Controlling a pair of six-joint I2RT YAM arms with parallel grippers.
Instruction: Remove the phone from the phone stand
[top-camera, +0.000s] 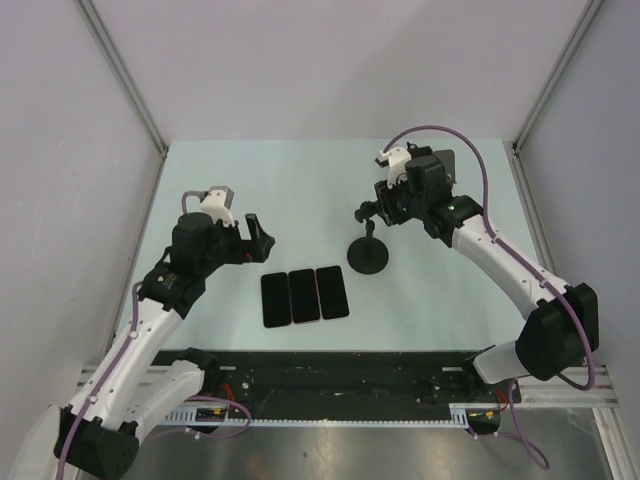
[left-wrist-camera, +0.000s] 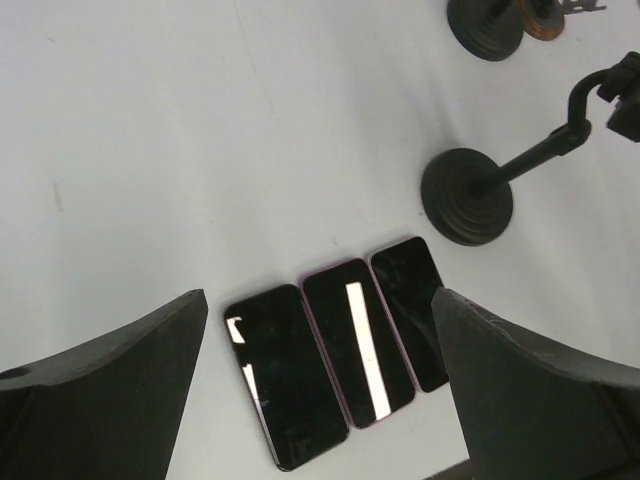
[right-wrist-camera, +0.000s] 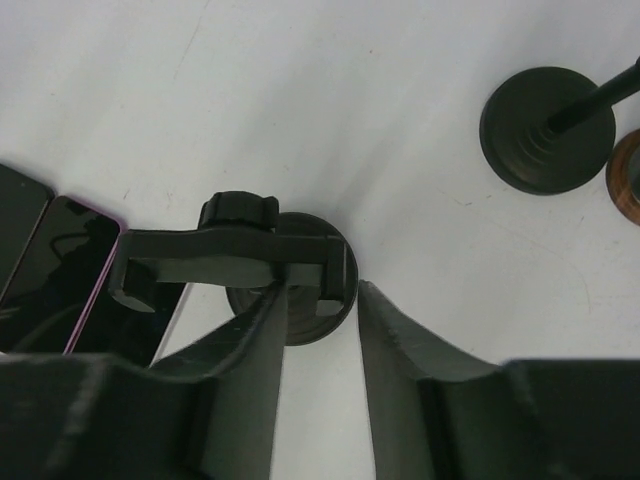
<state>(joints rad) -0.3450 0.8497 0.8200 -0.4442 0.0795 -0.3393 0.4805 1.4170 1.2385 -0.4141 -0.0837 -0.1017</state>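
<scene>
Over the table (top-camera: 250, 180), the left gripper (left-wrist-camera: 318, 298) hangs wide open, empty. The right gripper (right-wrist-camera: 322, 290), jaws half apart, straddles the end of the stand (top-camera: 368, 255) clamp (right-wrist-camera: 200, 255). Gripping? Can't tell. Three phones (top-camera: 305, 295) lie flat in a row, just left of the stand base.

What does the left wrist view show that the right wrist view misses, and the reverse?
Only the left wrist: three phones lying whole, side by side, and the open left gripper. Only the right wrist: the stand's clamp from above, no phone visible in it, the right gripper at its end. Both: the phone stand, a second stand base, the table.
</scene>
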